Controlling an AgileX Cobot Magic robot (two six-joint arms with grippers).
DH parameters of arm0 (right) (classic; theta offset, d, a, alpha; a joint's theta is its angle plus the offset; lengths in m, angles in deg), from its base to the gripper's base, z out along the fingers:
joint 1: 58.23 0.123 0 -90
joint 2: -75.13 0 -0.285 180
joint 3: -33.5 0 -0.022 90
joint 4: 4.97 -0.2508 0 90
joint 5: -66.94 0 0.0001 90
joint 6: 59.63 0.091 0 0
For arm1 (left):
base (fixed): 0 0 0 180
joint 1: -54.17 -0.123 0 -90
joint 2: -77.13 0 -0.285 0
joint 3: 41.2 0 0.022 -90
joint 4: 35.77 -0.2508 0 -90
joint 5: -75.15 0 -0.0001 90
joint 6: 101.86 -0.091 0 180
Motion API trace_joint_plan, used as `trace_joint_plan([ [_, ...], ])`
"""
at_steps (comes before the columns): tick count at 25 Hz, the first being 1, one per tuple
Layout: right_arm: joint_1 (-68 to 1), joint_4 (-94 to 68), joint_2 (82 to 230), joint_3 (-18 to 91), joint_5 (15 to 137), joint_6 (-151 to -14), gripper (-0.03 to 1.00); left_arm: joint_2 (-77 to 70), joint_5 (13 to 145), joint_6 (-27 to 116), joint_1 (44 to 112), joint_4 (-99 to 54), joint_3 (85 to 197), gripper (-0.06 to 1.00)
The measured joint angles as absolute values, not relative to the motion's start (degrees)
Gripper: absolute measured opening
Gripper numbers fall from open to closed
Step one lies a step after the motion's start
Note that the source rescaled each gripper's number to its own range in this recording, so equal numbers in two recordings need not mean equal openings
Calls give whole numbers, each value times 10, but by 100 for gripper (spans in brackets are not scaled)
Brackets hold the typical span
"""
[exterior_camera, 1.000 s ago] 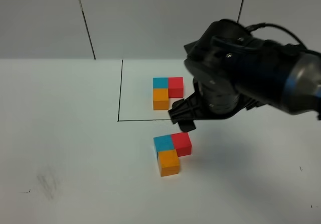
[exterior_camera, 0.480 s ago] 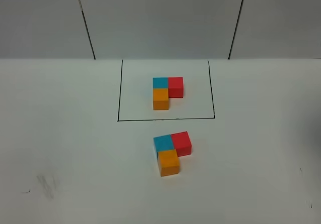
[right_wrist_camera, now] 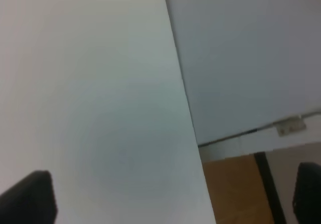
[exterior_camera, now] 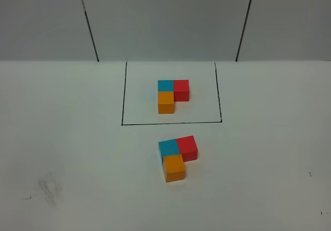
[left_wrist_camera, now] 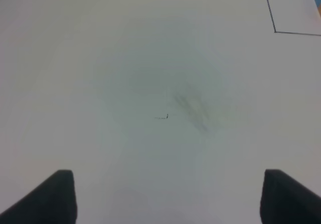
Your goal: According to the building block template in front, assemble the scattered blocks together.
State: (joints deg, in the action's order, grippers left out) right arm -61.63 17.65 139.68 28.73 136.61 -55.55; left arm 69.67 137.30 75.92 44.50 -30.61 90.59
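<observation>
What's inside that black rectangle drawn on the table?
Inside the black outline sit three small cubes in an L: a blue cube, a red cube beside it and an orange cube in front of the blue. The rest is bare white surface; nothing covers them.

A bare test bench in a lab, by the look of it; a plain white table [exterior_camera: 67, 138] runs back to grey wall panels [exterior_camera: 165, 18] split by dark seams; a rectangle [exterior_camera: 124, 94] is hand-drawn in black on the tabletop near its far edge, with coloured cubes [exterior_camera: 172, 95] set inside as a pattern; the right wrist view shows the table's edge, a pale wall and brown floor [right_wrist_camera: 230, 189] beyond.
</observation>
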Motion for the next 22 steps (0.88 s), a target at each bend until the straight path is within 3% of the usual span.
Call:
trace_joint_plan([
  [12, -620, 107, 1015, 122, 1370, -529, 93, 697, 1373, 759, 445, -306, 906, 65],
  [22, -620, 6, 877, -42, 1363, -530, 83, 697, 1373, 759, 445, -306, 906, 65],
])
